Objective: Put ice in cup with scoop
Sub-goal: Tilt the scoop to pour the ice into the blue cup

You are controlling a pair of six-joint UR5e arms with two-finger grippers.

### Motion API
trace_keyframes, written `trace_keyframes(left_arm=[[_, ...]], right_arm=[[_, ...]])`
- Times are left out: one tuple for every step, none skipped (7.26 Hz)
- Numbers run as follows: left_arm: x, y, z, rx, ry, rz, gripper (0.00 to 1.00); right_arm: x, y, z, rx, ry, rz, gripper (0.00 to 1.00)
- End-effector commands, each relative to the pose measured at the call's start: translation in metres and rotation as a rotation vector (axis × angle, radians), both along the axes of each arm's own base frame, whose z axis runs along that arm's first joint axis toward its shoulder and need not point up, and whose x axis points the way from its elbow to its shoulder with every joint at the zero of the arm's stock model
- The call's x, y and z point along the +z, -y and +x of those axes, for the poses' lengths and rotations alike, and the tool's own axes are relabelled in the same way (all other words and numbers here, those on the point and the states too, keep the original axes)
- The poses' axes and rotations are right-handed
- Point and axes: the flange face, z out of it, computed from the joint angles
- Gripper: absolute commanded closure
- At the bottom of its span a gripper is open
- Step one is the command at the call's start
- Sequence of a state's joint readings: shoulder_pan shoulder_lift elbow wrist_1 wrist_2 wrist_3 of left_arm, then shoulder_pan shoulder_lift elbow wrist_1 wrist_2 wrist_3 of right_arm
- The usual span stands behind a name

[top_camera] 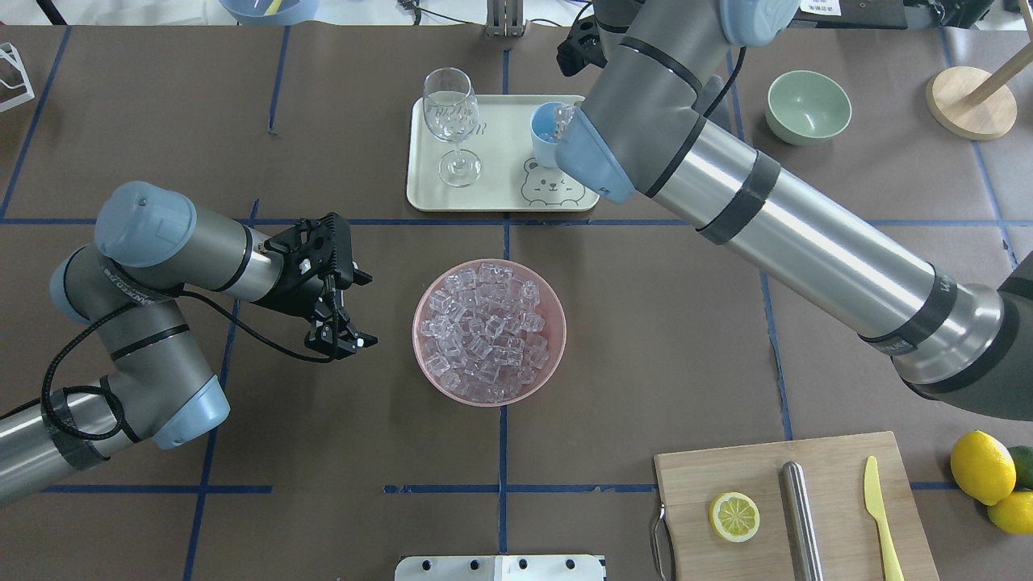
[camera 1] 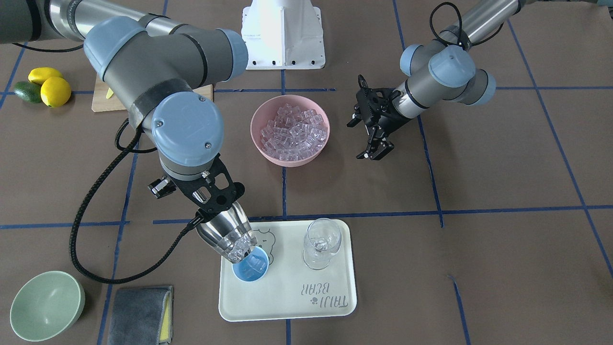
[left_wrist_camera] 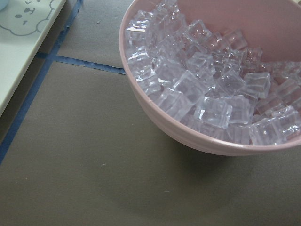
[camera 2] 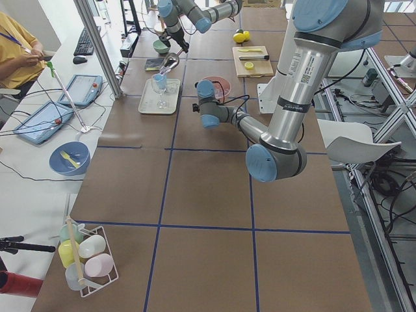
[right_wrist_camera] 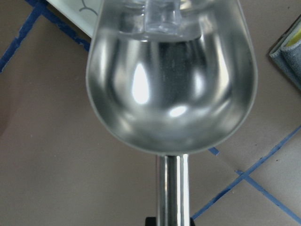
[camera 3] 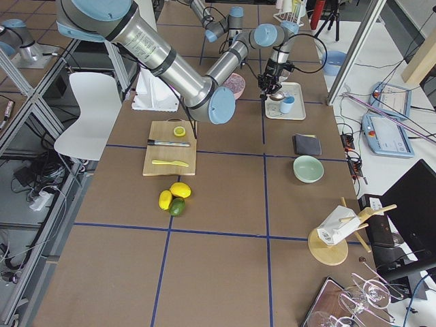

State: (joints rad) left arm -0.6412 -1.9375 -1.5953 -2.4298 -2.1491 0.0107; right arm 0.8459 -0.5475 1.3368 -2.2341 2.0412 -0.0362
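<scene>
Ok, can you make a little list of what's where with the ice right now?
scoop: tilted over the cup, ice at its mouth
cup: blue, on the tray, beside the glass
pink bowl: full of ice
right gripper: holding the scoop handle
left gripper: open, empty, beside the pink bowl

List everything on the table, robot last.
Rectangular cream tray: 1, cream, operators' side.
Small light-blue cup: 1, blue, on tray.
Stemmed glass: 1, clear, on tray.
Shiny steel scoop: 1, silver, over cup.
Round pink bowl: 1, pink, centre.
Glassy ice cubes: many, clear, in pink bowl, scoop, cup.
Grey cloth: 1, grey, operators' edge.
Pale-green bowl: 1, green, beside cloth.
Wooden cutting board: 1, tan, robot's right.
Left end effector: 1, black, beside pink bowl.
Right end effector: 1, black, gripping scoop.
</scene>
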Motion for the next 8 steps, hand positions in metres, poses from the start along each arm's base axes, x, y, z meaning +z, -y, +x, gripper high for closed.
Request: trace_keyframes(left_arm=[[-0.001,0.0,0.0,-0.001,-0.001,0.001,0.0],[-0.001,-0.001,0.001,0.002,-0.001,0.001,0.0],[-0.003,0.0,0.001,0.002,-0.004,0.003,0.0],[-0.003,0.0,0.001,0.0,-0.003,0.003,0.0],[-0.001,0.0,0.0,0.001,-0.002,0.001,0.0],[-0.001,0.002,-0.003,-0.004,-0.001,0.002,0.0],[-0.004,0.003,-0.006,-0.006,-0.008,0.006,0.0],[-0.006,0.005,-0.009,-0.012,-0.01,0.008,0.0]], right_arm=[[-0.005,0.01,-0.006,-0.023,-0.045,-0.005,1.0],[-0.01,0.013,-0.005,-0.069,-0.079,0.004,1.0],[-0.017,0.013,-0.004,-0.097,-0.098,0.011,1.0],[-0.017,0.013,-0.003,-0.104,-0.096,0.013,1.0],[-0.022,0.008,0.0,-0.09,-0.082,0.021,1.0],[-0.019,-0.005,0.014,-0.061,-0.061,0.036,1.0],[0.003,-0.029,0.035,0.034,-0.045,0.036,1.0],[0.019,-0.057,0.058,0.138,-0.016,0.04,1.0]])
